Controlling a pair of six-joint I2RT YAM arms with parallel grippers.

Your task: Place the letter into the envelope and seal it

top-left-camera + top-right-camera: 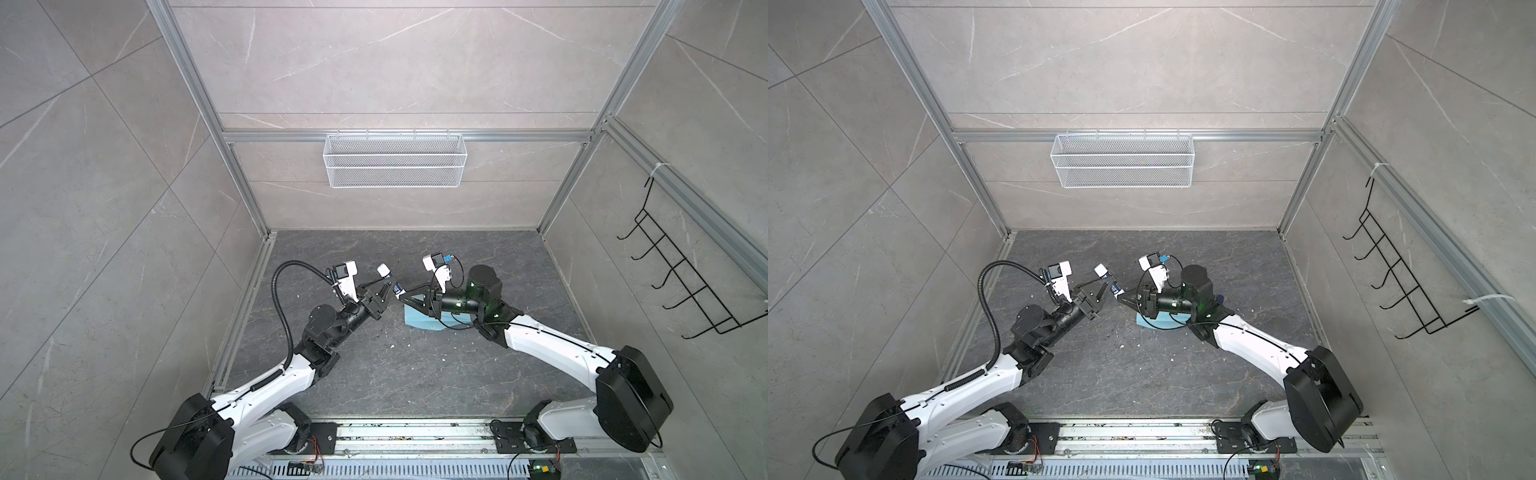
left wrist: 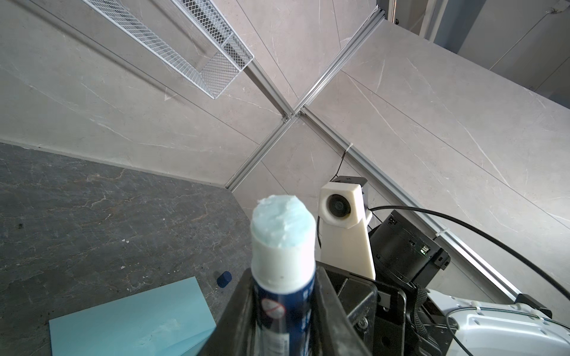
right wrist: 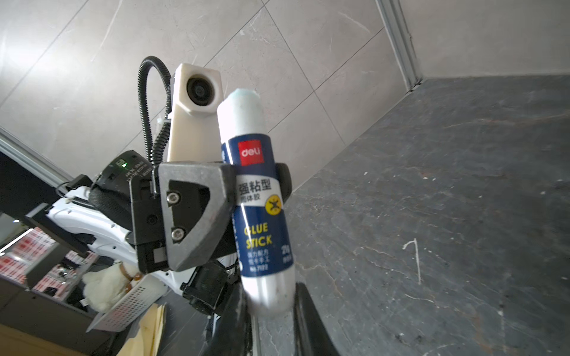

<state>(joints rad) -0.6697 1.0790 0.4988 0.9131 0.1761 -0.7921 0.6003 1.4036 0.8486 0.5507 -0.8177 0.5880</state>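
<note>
Under the right arm (image 1: pixel 552 340), on the bench (image 1: pixel 415 374), lies the light blue paper envelope (image 1: pixel 419 325): likely floppy and light, best pinched at an edge. Left end effector (image 3: pixel 257 185) and right end effector (image 3: pixel 268 297) clamp a blue-and-white glue stick (image 3: pixel 257 222).

Centre gap closed: glue stick (image 1: pixel 384 272) gripped by left gripper (image 1: pixel 387 284) and right gripper (image 1: pixel 400 293). Low right arm (image 1: pixel 540 340) overhangs envelope (image 1: pixel 415 323). Front of table (image 1: pixel 415 374) open; cap (image 2: pixel 224 279) near envelope.

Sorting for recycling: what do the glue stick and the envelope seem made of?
The glue stick: likely plastic tube, smooth white with a glossy blue printed label; its exposed tip looks like soft, waxy pale-blue glue. The envelope: probably paper, matte light blue, thin with crisp straight edges.
</note>
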